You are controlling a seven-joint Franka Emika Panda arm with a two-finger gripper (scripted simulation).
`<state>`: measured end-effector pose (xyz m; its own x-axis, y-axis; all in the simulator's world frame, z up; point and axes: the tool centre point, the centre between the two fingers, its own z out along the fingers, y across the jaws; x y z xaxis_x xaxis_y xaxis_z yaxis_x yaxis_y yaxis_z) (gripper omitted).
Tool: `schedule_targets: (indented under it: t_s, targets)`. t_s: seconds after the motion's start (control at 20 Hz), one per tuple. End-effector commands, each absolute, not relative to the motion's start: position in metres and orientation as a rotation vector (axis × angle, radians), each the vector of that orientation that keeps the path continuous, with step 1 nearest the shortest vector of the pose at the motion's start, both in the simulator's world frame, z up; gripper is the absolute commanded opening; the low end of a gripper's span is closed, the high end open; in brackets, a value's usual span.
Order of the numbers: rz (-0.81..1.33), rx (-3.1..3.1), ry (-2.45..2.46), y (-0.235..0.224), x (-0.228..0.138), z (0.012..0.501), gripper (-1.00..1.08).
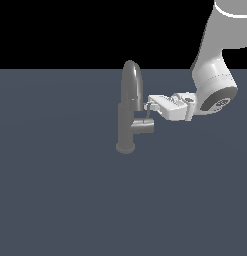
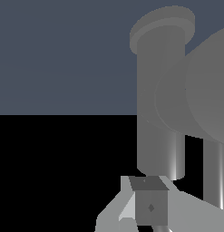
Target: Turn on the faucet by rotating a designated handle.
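Exterior view: the faucet stands upright mid-counter, and the gripper reaches in from the exterior view's right to the thin handle above the side stub. Wrist view: the faucet body looms close beyond one dark fingertip; whether the gripper is clenched I cannot tell.

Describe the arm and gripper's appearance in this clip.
The arm is glossy white with rounded, bulbous links and a dark grey round cap at the wrist joint. The gripper is a white boxy hand with short pale fingers; the wrist view shows a grey, blocky fingertip. No cables visible; the round cap bears a light emblem.
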<state>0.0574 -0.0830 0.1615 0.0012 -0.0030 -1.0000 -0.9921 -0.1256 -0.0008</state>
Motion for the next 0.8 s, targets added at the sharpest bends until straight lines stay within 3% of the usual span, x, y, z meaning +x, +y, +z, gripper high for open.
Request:
schedule_targets:
  t_s: [0.0, 0.75]
  targets:
    - [1.3, -1.298, 1.15, -0.083, 0.058, 0.161, -1.0]
    - [1.3, -1.299, 1.15, -0.085, 0.03, 0.166, -1.0]
